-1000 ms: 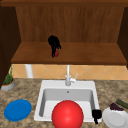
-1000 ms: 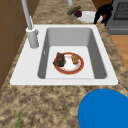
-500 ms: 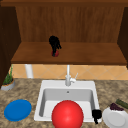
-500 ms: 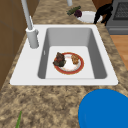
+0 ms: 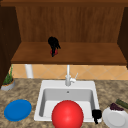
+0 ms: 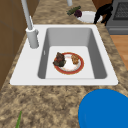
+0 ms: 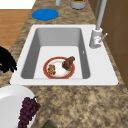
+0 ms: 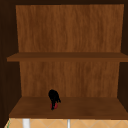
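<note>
The small red thing (image 5: 54, 51) sits low on the cabinet's bottom shelf (image 5: 75, 53), under the left hand (image 5: 53, 44), whose fingers hang down over it and seem to close on it from above; what the thing is I cannot tell, as only a red patch shows beneath the fingertips. In the upper view the same red patch (image 8: 54, 105) shows below the hand (image 8: 53, 96), close to the shelf board (image 8: 82, 107). To do this step well, I judge, the fingers should keep an even hold from both sides and travel straight, so the thing neither tips nor drags on the wood. Far beneath those fingers lies the sink (image 5: 43, 86) with its faucet (image 5: 68, 76), and in the basin a red-rimmed plate (image 6: 68, 63) bearing food. The right hand (image 5: 96, 115) hangs idle at the sink's near right corner, fingers curled downward around nothing, just beside a white plate (image 5: 113, 119) carrying grapes (image 5: 116, 107). A blue plate (image 5: 17, 110) rests on the worktop (image 5: 27, 90) to the left.
</note>
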`<state>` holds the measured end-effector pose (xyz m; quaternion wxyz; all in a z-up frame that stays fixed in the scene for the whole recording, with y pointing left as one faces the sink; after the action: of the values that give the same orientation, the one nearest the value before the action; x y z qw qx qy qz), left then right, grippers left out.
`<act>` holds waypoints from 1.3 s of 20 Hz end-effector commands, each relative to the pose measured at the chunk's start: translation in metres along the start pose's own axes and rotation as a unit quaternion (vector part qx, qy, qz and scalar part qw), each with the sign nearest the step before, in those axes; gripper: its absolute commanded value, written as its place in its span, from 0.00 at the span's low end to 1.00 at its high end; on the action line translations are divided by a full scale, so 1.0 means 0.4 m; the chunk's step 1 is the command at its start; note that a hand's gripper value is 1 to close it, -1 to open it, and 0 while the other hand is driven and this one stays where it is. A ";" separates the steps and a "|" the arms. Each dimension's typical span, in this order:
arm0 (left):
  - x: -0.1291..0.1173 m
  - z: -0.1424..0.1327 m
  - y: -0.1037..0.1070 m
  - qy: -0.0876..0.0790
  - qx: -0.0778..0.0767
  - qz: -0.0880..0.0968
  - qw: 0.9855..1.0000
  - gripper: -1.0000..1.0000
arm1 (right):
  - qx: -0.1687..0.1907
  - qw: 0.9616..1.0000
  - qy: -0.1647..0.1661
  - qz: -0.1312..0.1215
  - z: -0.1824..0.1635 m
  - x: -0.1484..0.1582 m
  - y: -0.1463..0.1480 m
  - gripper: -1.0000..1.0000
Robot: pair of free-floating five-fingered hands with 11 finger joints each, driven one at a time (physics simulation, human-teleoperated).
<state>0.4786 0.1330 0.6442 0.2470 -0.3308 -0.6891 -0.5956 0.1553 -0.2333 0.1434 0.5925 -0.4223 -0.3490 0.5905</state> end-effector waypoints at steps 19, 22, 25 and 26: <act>0.058 0.060 -0.067 -0.016 -0.019 -0.200 0.979 1.00 | 0.000 1.000 0.000 0.000 0.000 0.000 0.000 0.50; 0.069 0.064 -0.023 -0.005 -0.022 -0.187 0.982 1.00 | 0.000 1.000 0.000 0.000 0.000 0.000 0.000 0.50; 0.088 0.074 -0.002 0.003 -0.027 -0.175 0.984 1.00 | 0.000 1.000 0.000 0.000 0.000 0.000 0.000 0.50; 0.100 0.075 -0.004 0.006 -0.026 -0.170 0.985 1.00 | 0.000 1.000 0.000 0.000 0.000 0.000 0.000 0.50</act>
<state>0.4534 0.1637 0.6566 0.1140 -0.1918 -0.7418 -0.6325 0.1553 -0.2333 0.1434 0.5925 -0.4223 -0.3490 0.5905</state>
